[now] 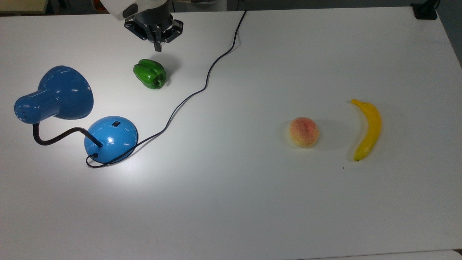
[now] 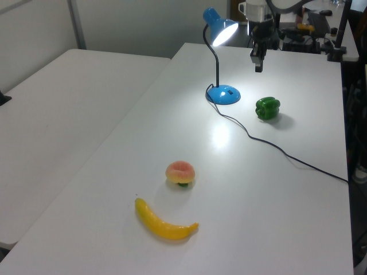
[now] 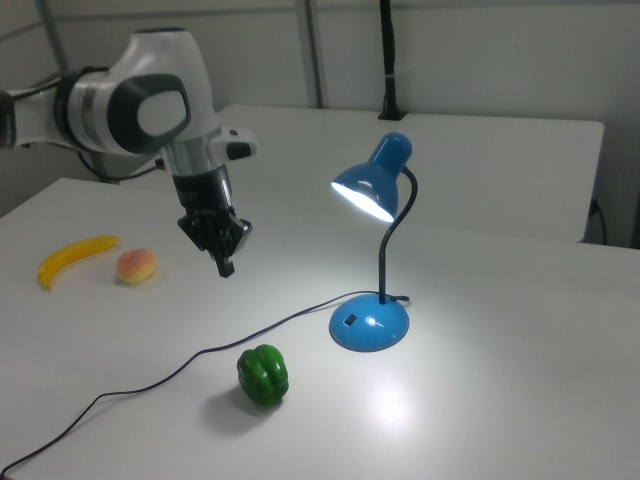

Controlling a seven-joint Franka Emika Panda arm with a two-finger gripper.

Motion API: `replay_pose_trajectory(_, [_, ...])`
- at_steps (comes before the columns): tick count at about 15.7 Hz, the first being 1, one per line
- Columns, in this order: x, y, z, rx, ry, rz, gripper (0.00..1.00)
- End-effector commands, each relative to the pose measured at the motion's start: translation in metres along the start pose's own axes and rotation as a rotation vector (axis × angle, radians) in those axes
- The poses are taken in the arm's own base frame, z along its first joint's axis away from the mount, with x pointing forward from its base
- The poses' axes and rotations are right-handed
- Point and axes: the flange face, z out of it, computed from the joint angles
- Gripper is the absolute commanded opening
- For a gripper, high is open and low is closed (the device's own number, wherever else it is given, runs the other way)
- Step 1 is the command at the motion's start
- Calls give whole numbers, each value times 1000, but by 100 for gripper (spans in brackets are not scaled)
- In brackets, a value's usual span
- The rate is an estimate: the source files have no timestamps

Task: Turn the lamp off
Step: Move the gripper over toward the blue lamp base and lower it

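1. My gripper hangs in the air above the table, and its two fingers are pressed together into one narrow tip that points down. It holds nothing.
2. The nearest thing to me is the pepper. In the top view it lies just below my tip, and in the right view it is on the table below me, a little to the right view's right. I do not touch it.
3. The cord runs over the table near me, on the top view's right of my gripper, and it goes down to the lamp's base.
4. The lamp is farther away, beyond the pepper, toward the top view's lower left. Its round base stands on the table with a small dark switch on top. The shade is up on the bent neck, and it is lit, with a bright patch on the table under it.
5. The peach and the banana are the farthest, well apart from me, on the top view's right. They lie near each other but do not touch.
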Motion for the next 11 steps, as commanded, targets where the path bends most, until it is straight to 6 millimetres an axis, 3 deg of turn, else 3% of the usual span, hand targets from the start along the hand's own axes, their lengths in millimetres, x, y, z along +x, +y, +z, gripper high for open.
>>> replay_pose_trajectory(1, [10,5,39,9,12,91,0])
replay_pose_trajectory(4, [11,14,70,13,52,170,0])
replay_pose_trajectory(11, [24,44,111,21,148,317,0])
